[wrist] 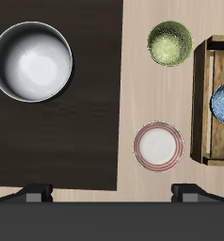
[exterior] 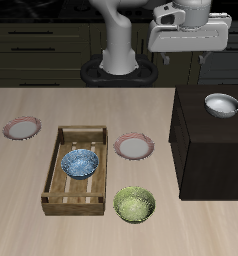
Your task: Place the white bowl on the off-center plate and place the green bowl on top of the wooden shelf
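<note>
The jaws (wrist: 113, 192) are seen spread wide apart with nothing held, raised high above the far part of the surface (exterior: 21, 200). The white bowl (exterior: 222, 105) is seen resting on the flat top of the wooden shelf (exterior: 206, 150). The green bowl (exterior: 135, 204) is set on the surface near the front edge, just beside the slatted tray (exterior: 61, 165), which holds a blue patterned bowl (exterior: 80, 163). One pink-rimmed plate (exterior: 134, 147) lies between tray and shelf; the other plate (exterior: 22, 128) lies well apart, beyond the tray.

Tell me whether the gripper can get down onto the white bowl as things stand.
Probably yes. The white bowl sits alone on the wooden shelf, and the gripper hangs above with its jaws spread; the wrist view shows nothing over the bowl.
</note>
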Controlling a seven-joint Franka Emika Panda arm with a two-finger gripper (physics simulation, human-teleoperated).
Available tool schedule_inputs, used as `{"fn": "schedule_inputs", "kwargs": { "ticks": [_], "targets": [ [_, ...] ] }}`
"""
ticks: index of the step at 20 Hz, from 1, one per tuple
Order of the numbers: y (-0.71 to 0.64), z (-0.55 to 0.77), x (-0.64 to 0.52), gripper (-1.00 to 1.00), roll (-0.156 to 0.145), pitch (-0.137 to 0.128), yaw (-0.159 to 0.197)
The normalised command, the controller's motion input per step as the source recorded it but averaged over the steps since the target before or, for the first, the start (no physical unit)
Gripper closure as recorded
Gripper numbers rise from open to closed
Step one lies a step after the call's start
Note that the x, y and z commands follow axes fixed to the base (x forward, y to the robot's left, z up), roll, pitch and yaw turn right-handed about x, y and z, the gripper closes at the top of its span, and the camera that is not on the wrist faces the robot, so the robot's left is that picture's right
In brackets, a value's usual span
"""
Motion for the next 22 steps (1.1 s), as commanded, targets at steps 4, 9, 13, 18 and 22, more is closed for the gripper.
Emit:
{"fn": "schedule_inputs", "kwargs": {
  "ticks": [4,9,13,18,22],
  "targets": [
    [0.19,0.04,0.18,-1.0,0.004,-0.009,-0.007],
    [0.16,-0.02,0.24,-1.0,-0.006,0.012,0.002],
    [0.12,-0.01,0.25,-1.0,-0.002,0.001,-0.004],
    [0.08,-0.06,0.23,-1.0,-0.021,0.002,0.01],
    [0.11,-0.03,0.22,-1.0,-0.031,-0.011,0.023]
  ]
}}
